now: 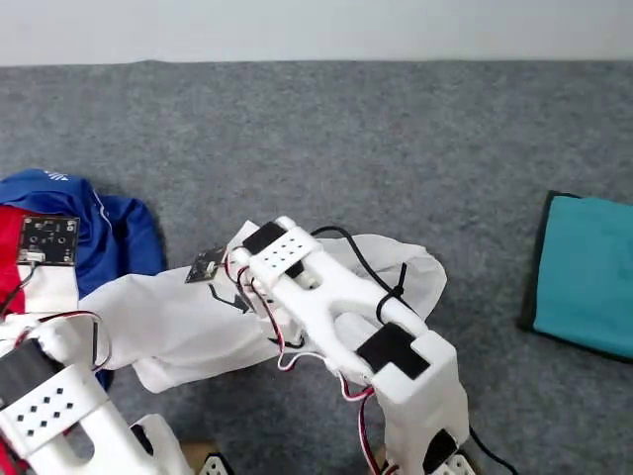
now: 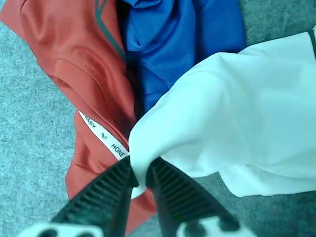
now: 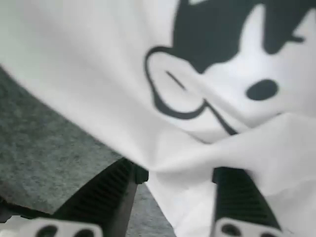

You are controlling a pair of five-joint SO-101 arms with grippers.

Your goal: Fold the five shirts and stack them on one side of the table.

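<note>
A white shirt [image 1: 178,317] with a black print lies crumpled in the middle of the grey table [image 1: 396,139]. My left gripper [image 2: 141,181] is shut on a bunched edge of the white shirt [image 2: 232,113], just above a red shirt [image 2: 74,59] and a blue shirt [image 2: 182,39]. My right gripper [image 3: 173,195] is open, its two fingers standing either side of a folded edge of the white shirt [image 3: 98,59] beside the print. The right arm [image 1: 336,307] covers the shirt's middle in the high view.
The blue shirt [image 1: 119,228] and red shirt [image 1: 12,247] lie heaped at the table's left edge. A folded teal shirt [image 1: 588,272] rests at the right edge. Bare grey table stretches along the back and between the white and teal shirts.
</note>
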